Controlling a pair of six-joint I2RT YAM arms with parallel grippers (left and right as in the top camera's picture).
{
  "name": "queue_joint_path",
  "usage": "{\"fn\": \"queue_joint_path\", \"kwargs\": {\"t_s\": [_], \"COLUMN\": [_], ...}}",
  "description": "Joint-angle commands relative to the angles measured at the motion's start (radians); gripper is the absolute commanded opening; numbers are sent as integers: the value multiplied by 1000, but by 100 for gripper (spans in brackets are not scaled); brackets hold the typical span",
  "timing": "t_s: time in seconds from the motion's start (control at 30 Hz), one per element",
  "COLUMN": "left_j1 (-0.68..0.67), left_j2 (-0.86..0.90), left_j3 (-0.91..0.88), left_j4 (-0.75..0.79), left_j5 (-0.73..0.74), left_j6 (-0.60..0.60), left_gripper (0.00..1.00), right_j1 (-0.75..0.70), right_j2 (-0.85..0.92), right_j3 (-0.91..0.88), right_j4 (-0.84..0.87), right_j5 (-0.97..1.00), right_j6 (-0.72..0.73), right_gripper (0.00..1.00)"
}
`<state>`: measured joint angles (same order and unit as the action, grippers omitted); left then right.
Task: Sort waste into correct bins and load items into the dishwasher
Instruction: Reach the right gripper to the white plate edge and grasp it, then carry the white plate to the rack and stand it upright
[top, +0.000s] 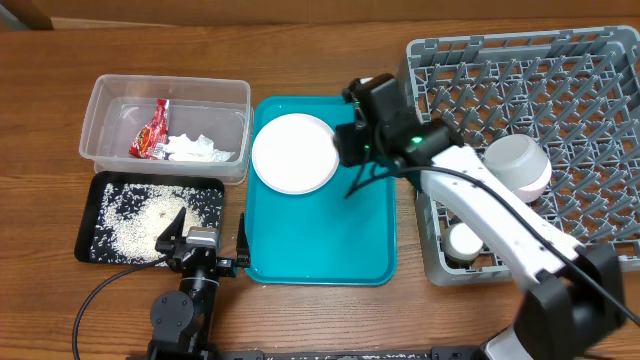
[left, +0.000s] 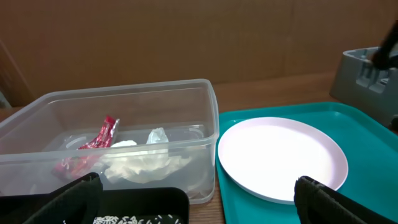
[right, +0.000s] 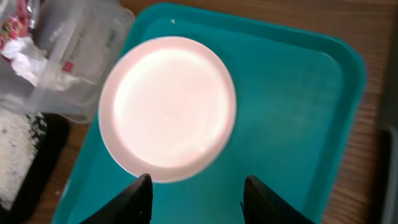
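Overhead view is showing you the waste sorted: the red wrapper (top: 150, 132) and the tissue (top: 195, 150) are lying in the clear tub (top: 100, 120), and the rice (top: 140, 220) is lying in the black tray (top: 92, 245). A bowl (top: 518, 165) and a cup (top: 465, 240) are sitting in the dish rack (top: 590, 90), so you are working the loading step.

The plate (top: 294, 152) is the one dish not yet racked. It is lying flat on the upper left of the teal tray (top: 330, 240), near the tub.

Your right gripper (top: 352, 140) is hovering over the plate's right edge, fingers spread and holding nothing. Your left gripper (top: 205, 240) is hovering by the black tray, also spread and empty.

Next you are likely needing to lower the right fingers onto the rim. A flat plate is offering little to grab, so be watching for slipping.
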<state>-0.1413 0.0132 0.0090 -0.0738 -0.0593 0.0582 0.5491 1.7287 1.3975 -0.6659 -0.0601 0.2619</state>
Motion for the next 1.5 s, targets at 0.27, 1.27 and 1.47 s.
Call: {"fn": "queue_joint_path", "kwargs": {"t_s": [0.27,1.27,1.47], "left_j1": [11,11,11], "left_j2": [-9,-9,-9], "left_j3": [-4,-4,-4], "left_j4": [3,3,3], "left_j5": [8,8,8], "left_j6": [-13,-13,-13], "left_gripper": [100,100,100], "right_j1": [-52,-162,-280], "right_j2": [309,-248,-241], "right_j3": [16,17,16], "right_j4": [124,-116,-130], "right_j5": [-138,724,1121], "right_j6": [238,126,126], "right_gripper": [41,4,4]}}
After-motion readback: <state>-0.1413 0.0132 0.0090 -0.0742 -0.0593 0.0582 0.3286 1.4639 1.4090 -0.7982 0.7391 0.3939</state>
